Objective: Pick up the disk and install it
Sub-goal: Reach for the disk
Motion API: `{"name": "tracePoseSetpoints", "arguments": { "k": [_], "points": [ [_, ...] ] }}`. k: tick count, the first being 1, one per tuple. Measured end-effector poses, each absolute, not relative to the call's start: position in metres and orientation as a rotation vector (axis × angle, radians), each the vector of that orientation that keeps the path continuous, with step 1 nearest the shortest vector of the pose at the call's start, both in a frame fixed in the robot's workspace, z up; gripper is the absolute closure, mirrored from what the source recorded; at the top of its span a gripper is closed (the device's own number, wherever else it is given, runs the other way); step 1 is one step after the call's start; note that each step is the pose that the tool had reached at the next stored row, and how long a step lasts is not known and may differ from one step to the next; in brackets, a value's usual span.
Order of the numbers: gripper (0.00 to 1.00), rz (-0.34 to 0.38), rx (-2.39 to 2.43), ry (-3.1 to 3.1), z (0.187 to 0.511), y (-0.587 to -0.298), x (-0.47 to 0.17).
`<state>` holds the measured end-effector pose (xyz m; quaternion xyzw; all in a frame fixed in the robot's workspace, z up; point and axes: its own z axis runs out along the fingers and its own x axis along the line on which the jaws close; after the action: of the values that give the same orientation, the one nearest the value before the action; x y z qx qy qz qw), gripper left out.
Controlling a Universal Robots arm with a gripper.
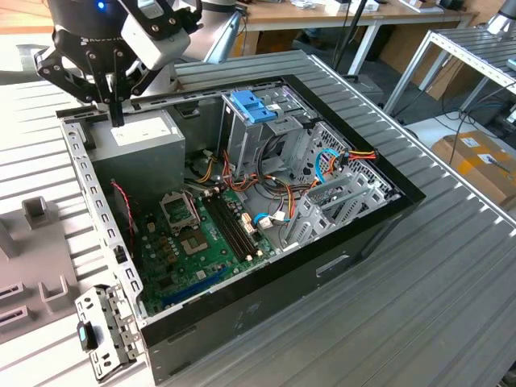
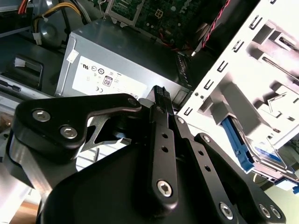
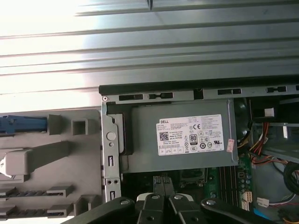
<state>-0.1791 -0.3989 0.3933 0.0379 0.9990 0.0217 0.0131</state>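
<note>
Over the grey PSU box (image 1: 141,133), gripper (image 1: 118,119) hung w/ fingers pressed together, holding nothing. Disk (image 3: 22,125) sat outside the PC case (image 1: 363,234), in a grey holder (image 3: 56,154) beside it.

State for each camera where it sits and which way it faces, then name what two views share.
Exterior view: off the arm, raised, looking obliquely down into the open computer case on the ribbed table; the end effector hangs above the power supply.
First wrist view: on the wrist, looking down past the shut fingertips at the power supply.
Second wrist view: on the wrist, angled along the end effector's black linkage toward the power supply and the disk.
Shared: all three show the power supply.
</note>
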Motion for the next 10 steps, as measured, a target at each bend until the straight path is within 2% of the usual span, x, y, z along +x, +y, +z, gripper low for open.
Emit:
{"name": "tracePoseSetpoints", "arguments": {
  "k": [10],
  "points": [
    [0.89, 0.068, 0.118, 3.113, 0.3933, -0.3989, -0.1823]
  ]
}}
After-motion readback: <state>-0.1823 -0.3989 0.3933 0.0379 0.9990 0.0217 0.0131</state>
